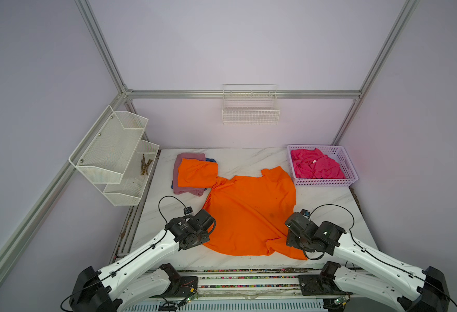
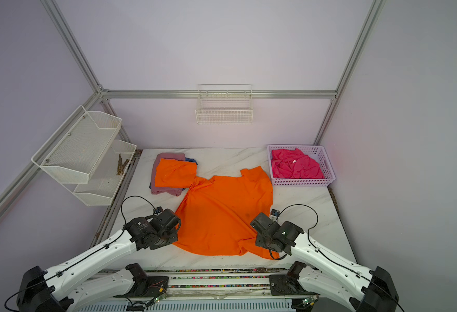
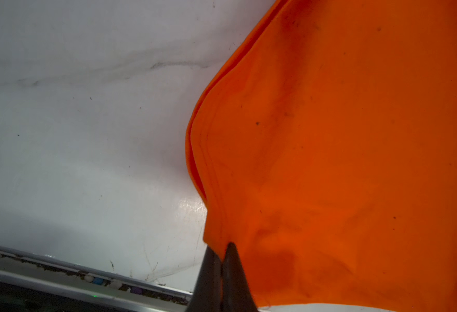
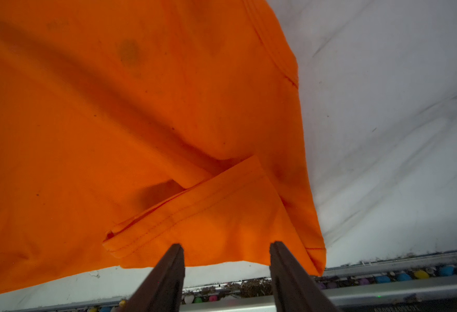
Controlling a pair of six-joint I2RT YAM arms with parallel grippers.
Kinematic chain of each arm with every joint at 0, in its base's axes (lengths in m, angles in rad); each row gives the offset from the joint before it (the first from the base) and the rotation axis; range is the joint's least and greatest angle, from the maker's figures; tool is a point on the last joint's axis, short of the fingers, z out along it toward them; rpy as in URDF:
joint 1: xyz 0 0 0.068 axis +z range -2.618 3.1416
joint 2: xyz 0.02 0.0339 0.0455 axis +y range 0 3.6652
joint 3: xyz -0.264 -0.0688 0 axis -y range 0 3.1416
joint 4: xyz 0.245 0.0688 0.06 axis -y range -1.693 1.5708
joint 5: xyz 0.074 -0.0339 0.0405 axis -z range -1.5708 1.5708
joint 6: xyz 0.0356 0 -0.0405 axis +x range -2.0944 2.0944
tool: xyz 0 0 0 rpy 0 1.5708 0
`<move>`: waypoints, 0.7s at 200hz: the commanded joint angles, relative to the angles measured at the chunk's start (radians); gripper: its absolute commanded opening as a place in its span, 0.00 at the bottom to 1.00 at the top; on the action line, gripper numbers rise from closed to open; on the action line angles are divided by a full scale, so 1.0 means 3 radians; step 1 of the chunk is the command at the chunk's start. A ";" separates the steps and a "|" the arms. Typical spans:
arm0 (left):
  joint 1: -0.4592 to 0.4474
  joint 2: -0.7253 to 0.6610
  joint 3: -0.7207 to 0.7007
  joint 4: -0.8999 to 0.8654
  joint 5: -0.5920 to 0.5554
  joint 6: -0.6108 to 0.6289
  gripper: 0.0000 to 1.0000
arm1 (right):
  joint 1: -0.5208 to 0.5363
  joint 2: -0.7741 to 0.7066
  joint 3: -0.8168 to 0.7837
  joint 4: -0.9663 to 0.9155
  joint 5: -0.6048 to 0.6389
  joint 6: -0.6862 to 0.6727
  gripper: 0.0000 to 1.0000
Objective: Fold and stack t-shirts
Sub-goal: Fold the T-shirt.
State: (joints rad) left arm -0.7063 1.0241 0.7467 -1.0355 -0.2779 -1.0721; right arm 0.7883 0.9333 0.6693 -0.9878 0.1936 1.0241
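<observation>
Your left pincer (image 3: 223,251) is clamping down on one hem corner of the spread orange shirt (image 1: 249,213), while your right pincer (image 4: 226,244) is standing released, its jaws apart over the other hem corner and gripping nothing as far as the wrist view shows. That second corner is lying doubled over on itself, so if you are closing there you are risking a pinch through extra layers and a crooked fold. Pulling with only one corner held is likely to skew the cloth. One sleeve is reaching away from the basket (image 1: 323,183) and lying twisted against the folded orange shirt (image 1: 195,173) on the pile, so a tug could be dragging that pile apart. The spread shirt is lying mostly flat on the table (image 1: 330,200) just beside the basket, wrinkled and faintly stained. The pile, with a mauve shirt (image 1: 188,158) and a blue shirt (image 1: 211,160) beneath, is sitting well apart from the basket; a hot pink shirt (image 1: 316,164) is lying crumpled inside it.
</observation>
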 commanded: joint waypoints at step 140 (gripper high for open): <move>0.1017 0.1085 0.0547 0.0699 0.0292 0.1256 0.00 | 0.0200 -0.0132 0.0014 -0.0070 0.0099 0.0288 0.54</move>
State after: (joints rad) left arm -0.4332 1.3113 0.8536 -0.8986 -0.2234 -0.7807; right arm 0.8227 0.8917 0.6693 -0.9970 0.2020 1.0882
